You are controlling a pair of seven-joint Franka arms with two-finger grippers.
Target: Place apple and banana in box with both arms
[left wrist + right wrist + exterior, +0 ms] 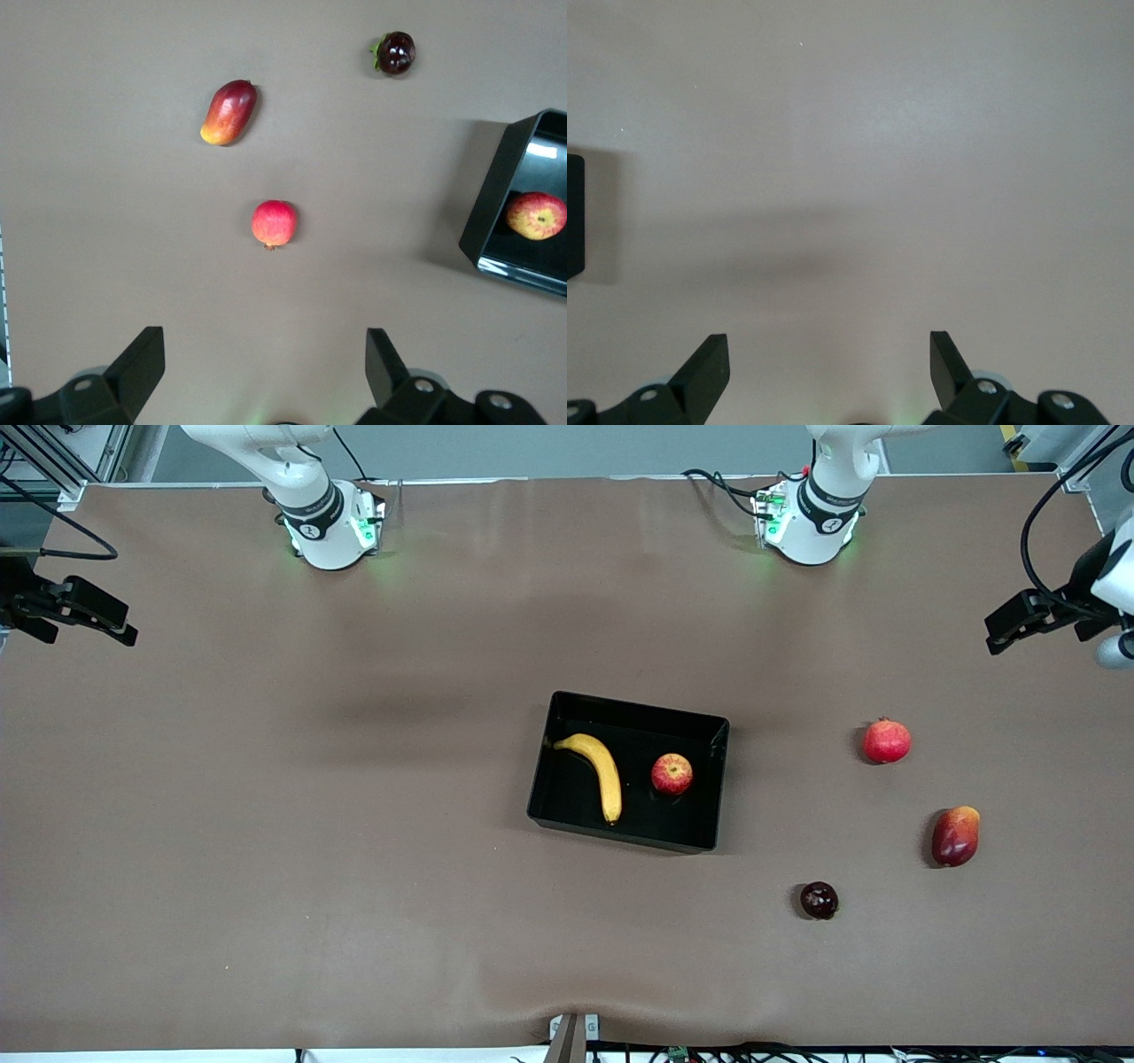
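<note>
Brown counter (266, 868) carries, nearest the front camera, a dark round fruit (819, 900) and an oblong red-orange fruit (955, 836); the glossy black box (567, 815) at centre holds the banana (598, 771) and the apple (671, 774) side by side. Farther off, the left gripper (264, 372) hangs wide open and empty above the crowned red fruit (274, 223), the right gripper (830, 367) likewise over bare counter.

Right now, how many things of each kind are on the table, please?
Banana: 1, in the box
Apple: 1, in the box
Pomegranate: 1
Mango: 1
Dark round fruit: 1
Black box: 1
Total: 6 things, 5 of them fruits
</note>
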